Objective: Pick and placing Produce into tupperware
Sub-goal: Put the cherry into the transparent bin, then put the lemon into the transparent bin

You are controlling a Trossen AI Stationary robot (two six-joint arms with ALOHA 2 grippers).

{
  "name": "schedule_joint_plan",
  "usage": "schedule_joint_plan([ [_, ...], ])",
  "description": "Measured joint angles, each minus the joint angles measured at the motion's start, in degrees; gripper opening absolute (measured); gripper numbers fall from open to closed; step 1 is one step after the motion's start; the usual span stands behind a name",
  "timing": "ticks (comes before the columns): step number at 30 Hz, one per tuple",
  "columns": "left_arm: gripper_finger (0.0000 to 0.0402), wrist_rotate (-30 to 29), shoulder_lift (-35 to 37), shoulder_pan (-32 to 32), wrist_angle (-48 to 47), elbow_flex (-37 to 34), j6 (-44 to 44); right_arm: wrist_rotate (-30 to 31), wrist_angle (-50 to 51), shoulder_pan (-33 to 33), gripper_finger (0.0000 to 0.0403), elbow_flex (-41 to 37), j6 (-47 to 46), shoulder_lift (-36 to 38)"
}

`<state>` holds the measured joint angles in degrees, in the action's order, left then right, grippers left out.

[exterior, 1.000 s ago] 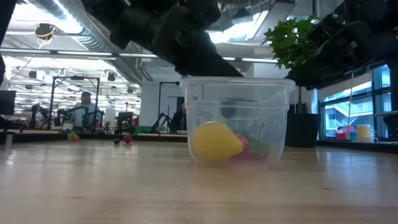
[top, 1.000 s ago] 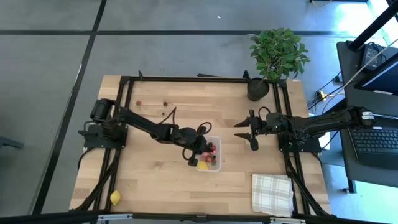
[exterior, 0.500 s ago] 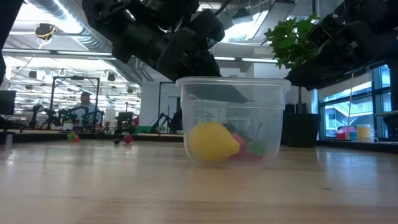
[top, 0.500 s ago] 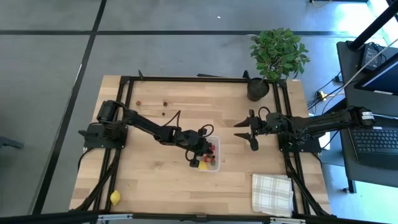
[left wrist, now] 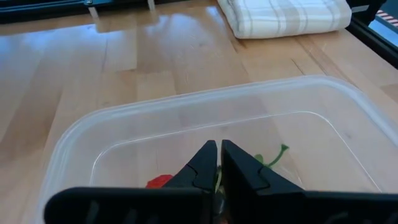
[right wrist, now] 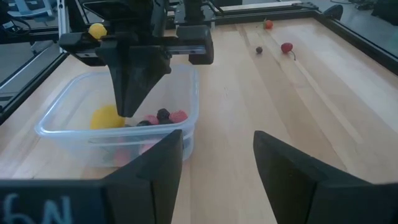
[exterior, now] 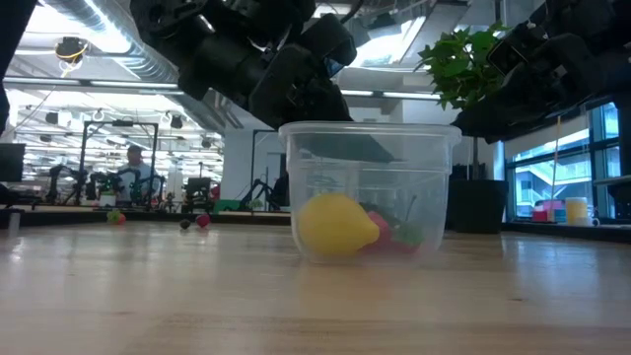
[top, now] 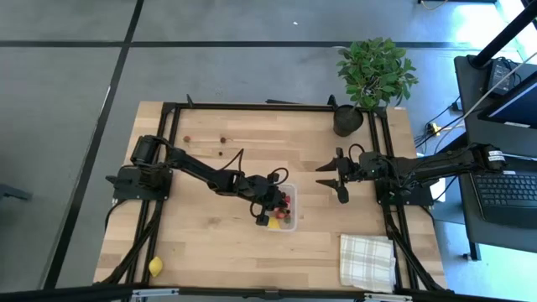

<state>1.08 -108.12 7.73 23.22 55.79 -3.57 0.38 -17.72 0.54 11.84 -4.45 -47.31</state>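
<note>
High view: left claw [top: 268,210], fingers together and empty, sits inside the clear tub [top: 290,225] above a lemon [exterior: 335,225]; right claw [top: 329,178] hangs apart, beside the tub.

The left gripper [top: 265,211] now sits lower in the clear rectangular plastic tub [top: 289,225], which shifts slightly.

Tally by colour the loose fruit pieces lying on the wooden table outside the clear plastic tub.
Outside the clear plastic tub, on the wooden table:
Red berry-like pieces: 2
Dark maroon berry-like piece: 1
Yellow lemon-like piece: 1
Total: 4
</note>
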Motion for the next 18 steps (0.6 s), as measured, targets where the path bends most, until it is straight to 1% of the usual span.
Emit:
schedule_joint_plan([
  [6,0.0015,-0.09,0.0,0.0,0.0,0.0,-0.07,0.0,0.0,-0.02,0.0198,0.0,0.0,0.0],
  [10,0.0028,-0.11,0.02,0.0,0.0,0.0,-0.09,0.0,0.0,-0.01,0.0198,0.01,0.0,0.0],
  [13,0.0051,-0.13,0.03,0.0,0.02,0.0,-0.11,0.0,0.0,-0.02,0.0198,0.0,0.0,0.02],
  [18,0.0106,-0.15,0.04,0.0,0.46,0.0,-0.45,0.0,0.0,-0.02,0.0198,0.0,0.0,0.0],
])
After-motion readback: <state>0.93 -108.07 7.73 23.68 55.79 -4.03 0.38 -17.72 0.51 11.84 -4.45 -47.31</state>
